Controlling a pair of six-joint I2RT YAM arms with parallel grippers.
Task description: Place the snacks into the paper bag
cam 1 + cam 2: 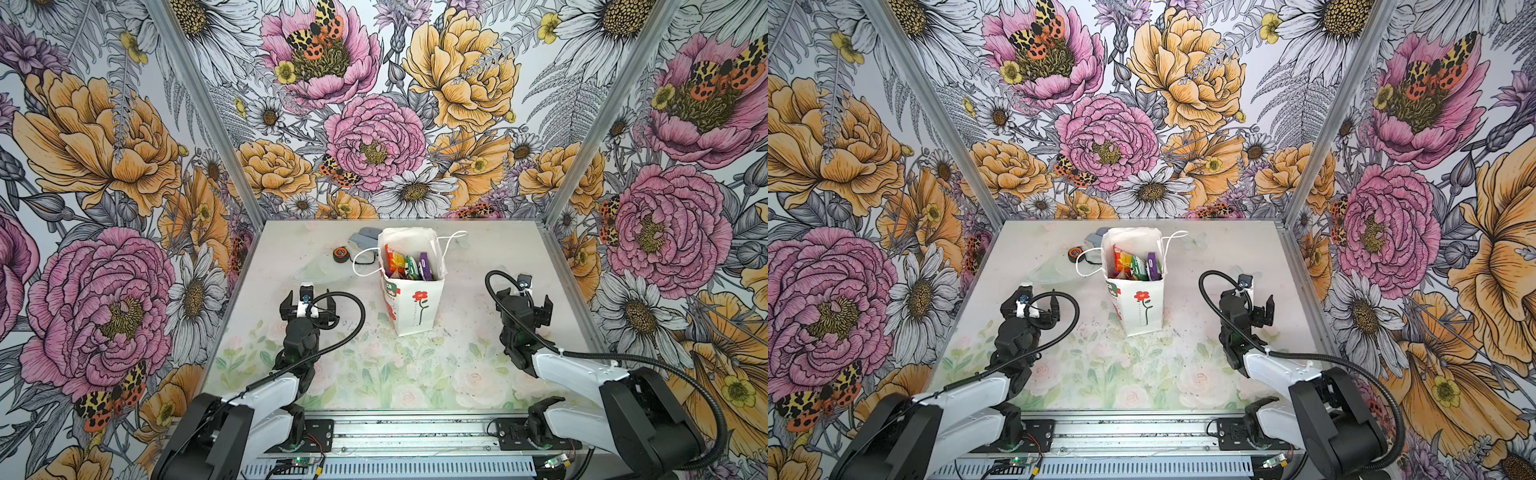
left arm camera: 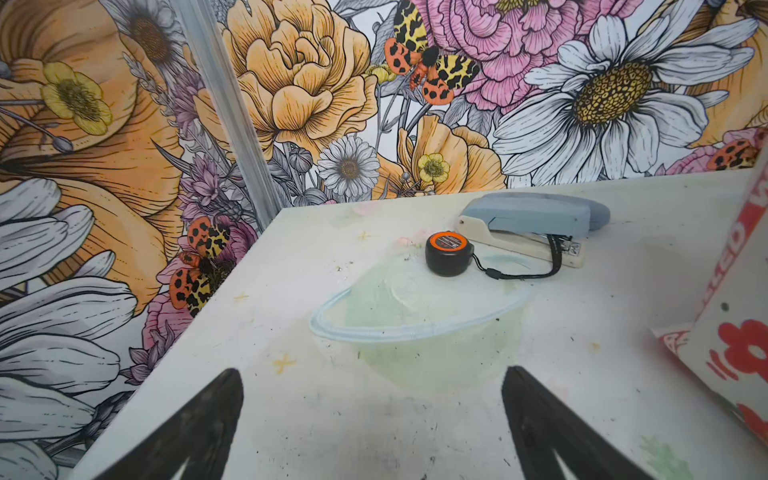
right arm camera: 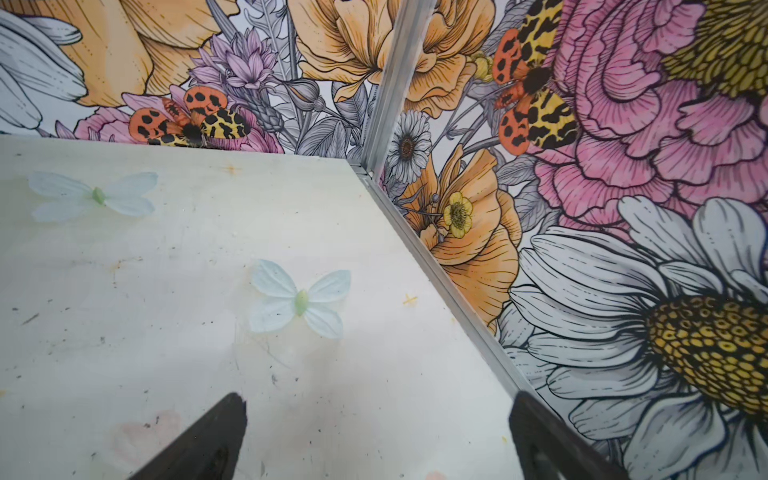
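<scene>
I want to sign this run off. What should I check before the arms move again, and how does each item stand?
1. Snacks in the bag: ok, packets stand in its open top.
2. Bag upright: ok.
3. No packet lying on the table: ok where visible; behind the bag, cannot tell.
4. Left tool open and empty: ok.
5. Right tool open and empty: ok.
6. Tape measure outside the bag: ok.
</scene>
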